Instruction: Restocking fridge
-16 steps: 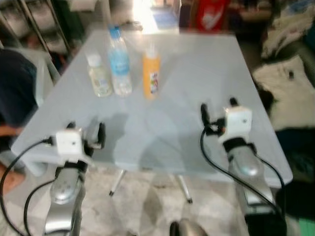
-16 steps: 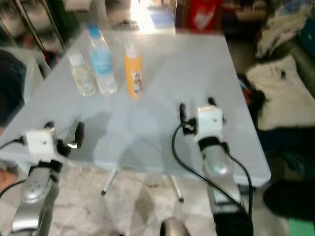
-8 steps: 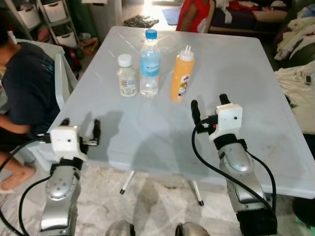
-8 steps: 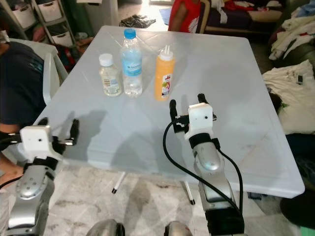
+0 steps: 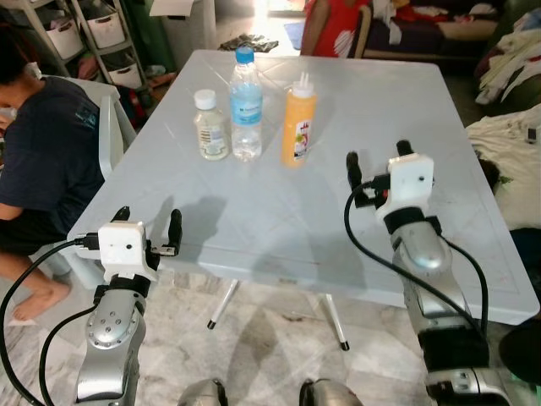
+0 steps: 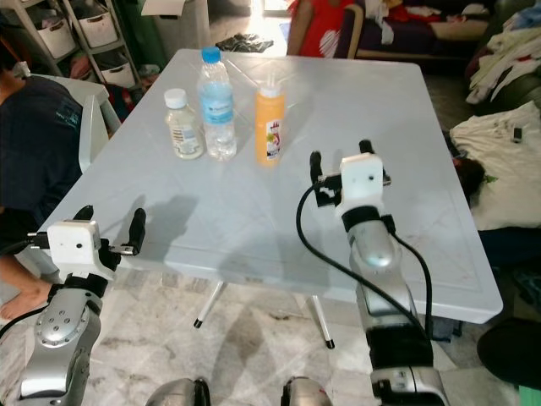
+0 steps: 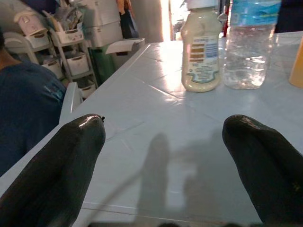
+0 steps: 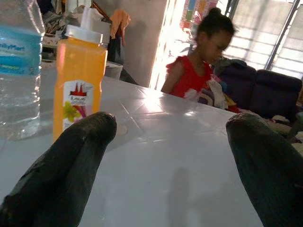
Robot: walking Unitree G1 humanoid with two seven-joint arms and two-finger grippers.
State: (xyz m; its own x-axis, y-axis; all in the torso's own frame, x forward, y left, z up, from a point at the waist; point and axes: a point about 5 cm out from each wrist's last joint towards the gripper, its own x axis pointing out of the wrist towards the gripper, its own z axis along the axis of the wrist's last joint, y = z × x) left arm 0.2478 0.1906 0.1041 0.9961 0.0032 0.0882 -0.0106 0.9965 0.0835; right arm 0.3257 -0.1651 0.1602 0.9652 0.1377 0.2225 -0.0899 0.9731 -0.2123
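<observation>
Three bottles stand in a row at the far left of the pale grey table (image 5: 279, 211): a small cream-filled jar (image 5: 210, 125) with a white cap, a clear water bottle (image 5: 246, 106) with a blue cap, and an orange sauce bottle (image 5: 298, 123). My right gripper (image 5: 377, 159) hovers open over the table, to the near right of the orange bottle (image 8: 78, 87), holding nothing. My left gripper (image 5: 149, 222) is open at the table's near left edge, pointing toward the jar (image 7: 201, 49) and water bottle (image 7: 246, 42) well ahead of it.
A person in a dark blue shirt (image 5: 42, 152) sits on a white chair (image 5: 106, 139) at the table's left side. A person in red (image 8: 199, 71) stands beyond the far edge. Storage shelves (image 5: 93, 34) stand far left, clothes (image 5: 507, 135) lie right.
The picture has sharpened and shifted as my head moved. My right gripper sits a little farther forward over the table. Both grippers stay open; the bottles stand as before.
</observation>
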